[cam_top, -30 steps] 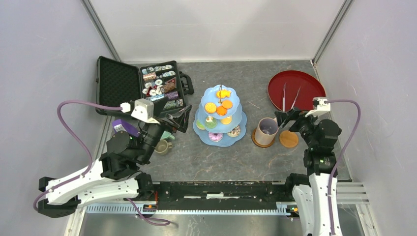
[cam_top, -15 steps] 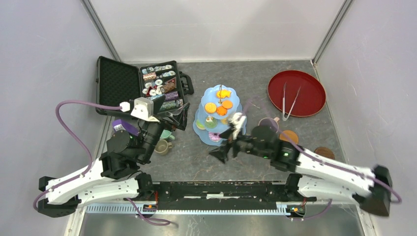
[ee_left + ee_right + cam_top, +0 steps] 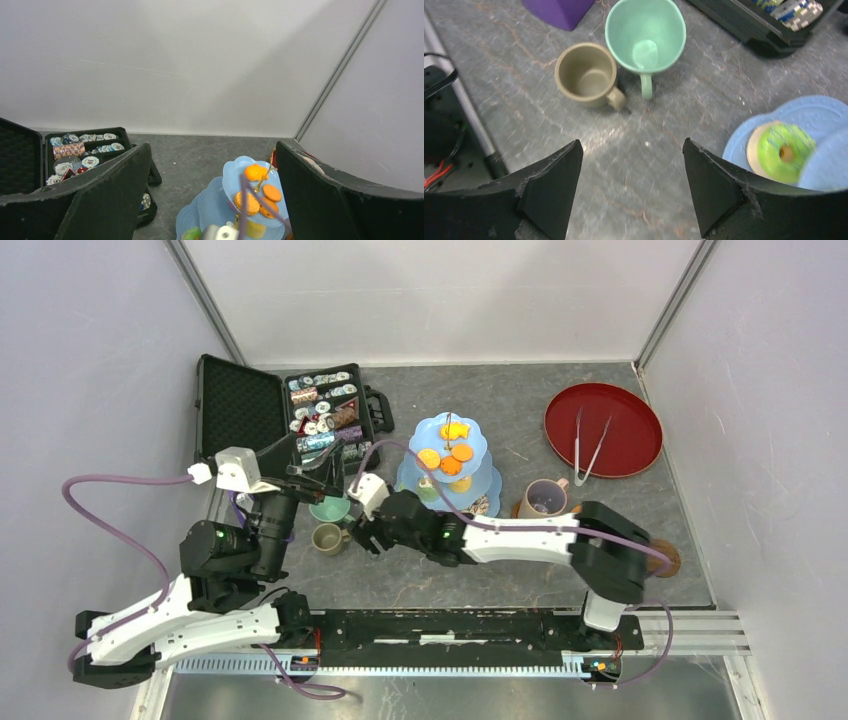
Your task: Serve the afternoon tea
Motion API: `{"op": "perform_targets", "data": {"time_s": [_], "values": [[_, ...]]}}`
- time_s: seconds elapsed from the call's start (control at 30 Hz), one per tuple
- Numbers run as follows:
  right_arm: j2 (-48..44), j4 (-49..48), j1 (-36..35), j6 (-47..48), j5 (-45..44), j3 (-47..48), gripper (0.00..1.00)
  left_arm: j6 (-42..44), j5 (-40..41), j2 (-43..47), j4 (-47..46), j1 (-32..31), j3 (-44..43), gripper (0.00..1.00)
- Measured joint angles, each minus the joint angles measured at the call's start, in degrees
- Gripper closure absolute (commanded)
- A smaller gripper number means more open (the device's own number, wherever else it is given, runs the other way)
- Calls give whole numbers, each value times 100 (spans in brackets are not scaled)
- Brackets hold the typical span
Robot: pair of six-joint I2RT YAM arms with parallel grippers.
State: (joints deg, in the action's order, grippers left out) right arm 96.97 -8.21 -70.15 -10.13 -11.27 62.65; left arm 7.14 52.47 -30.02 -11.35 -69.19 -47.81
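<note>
**Lining up the right tool (image 3: 631,144) on the olive cup (image 3: 586,75)**

The right arm lies stretched across the worktop (image 3: 500,390), passing in front of the pale-blue cake stand (image 3: 447,465), so its tool hangs over the left half of the scene. The two fingers are spread wide with nothing between them.

From the right wrist, the olive cup stands upright ahead of the tool, a little left of the line through the gap. Its handle is turned back toward the tool and off to the right. The green cup (image 3: 645,35) stands just beside it, farther off and nearly on that line, with its handle pointing straight back at the tool. Both cups are empty and rest on bare worktop, with no coaster under them.

The left tool (image 3: 212,147) is also spread and empty. It is held higher, near the black case (image 3: 285,415), and faces the stand. The left arm's base is nearer the cups, but the right tool looks lower and better aimed.

The tan mug (image 3: 545,498) stands right of the stand, and a brown coaster (image 3: 665,558) peeks out by the right arm's elbow.

The coming move likely needs a short advance with a slight shift left to straddle the olive cup's rim or handle. With the green cup so close, a finger could easily nudge it.
</note>
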Motion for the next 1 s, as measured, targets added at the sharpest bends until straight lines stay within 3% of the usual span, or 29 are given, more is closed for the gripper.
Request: {"op": "perform_targets", "data": {"time_s": [0.17,0.37,1.0], "values": [[1084,-238,0,122,-168,791,28,74,59,33,-170,0,28,0],[1700,-483,46,197,-278,1080,36,74,52,31,-201,0,94,0],[2433,-544,293,251,-280,1633,47,74,-4,0,-205,0,133,0]]}}
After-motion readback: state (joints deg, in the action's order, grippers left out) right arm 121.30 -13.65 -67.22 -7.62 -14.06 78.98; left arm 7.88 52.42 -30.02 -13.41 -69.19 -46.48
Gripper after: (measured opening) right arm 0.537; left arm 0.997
